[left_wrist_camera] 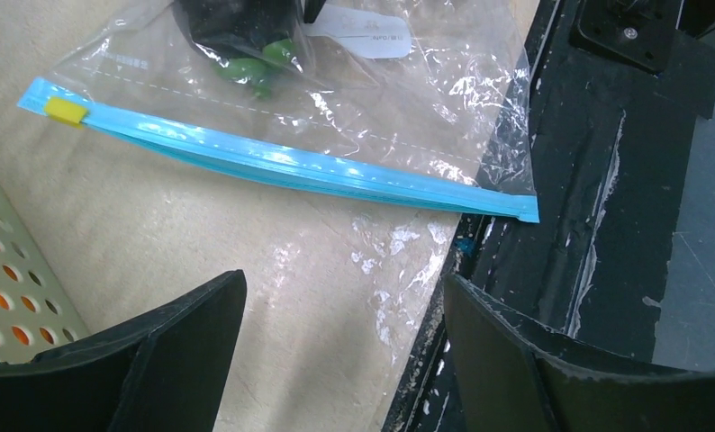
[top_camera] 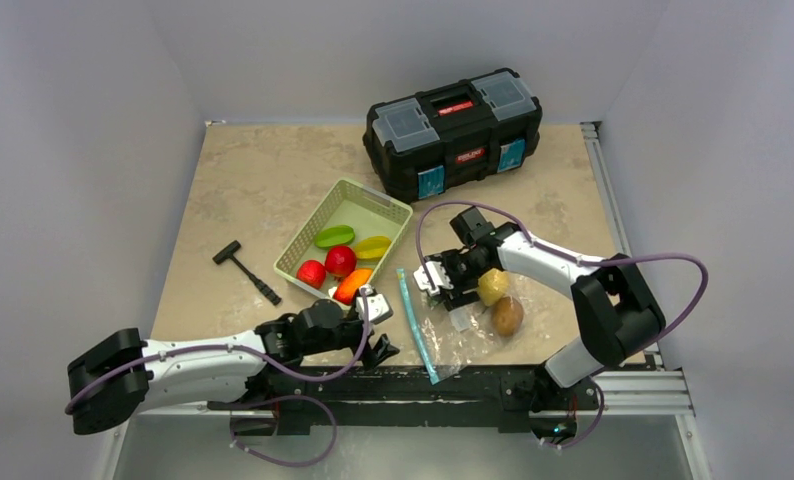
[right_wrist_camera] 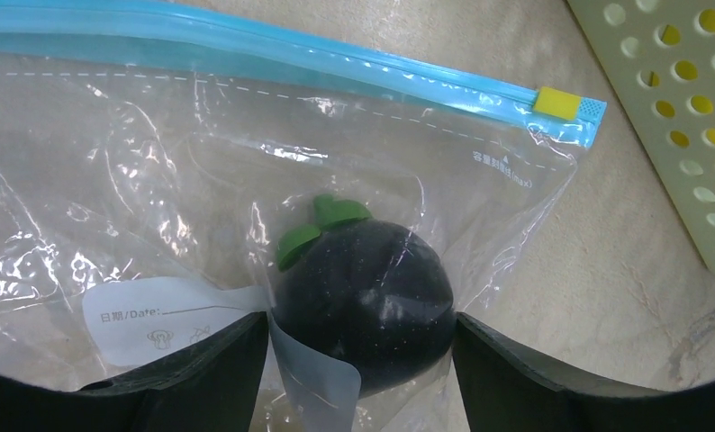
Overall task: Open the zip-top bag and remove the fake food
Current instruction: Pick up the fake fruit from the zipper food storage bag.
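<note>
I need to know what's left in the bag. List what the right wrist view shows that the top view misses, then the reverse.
Right wrist only: a dark purple fruit with green leaves inside the zip-top bag, between the fingers of the right gripper. Top only: the toolbox, the hammer, fake food in the basket. Both: the teal zip strip and the basket.

2 arms on show, the left arm (top_camera: 203,362) and the right arm (top_camera: 548,262), both white-shelled with chunky black joints. Purple cables (top_camera: 673,257) loop along each one. Up close, the fingers (left_wrist_camera: 183,360) are matte black, broad wedges.
</note>
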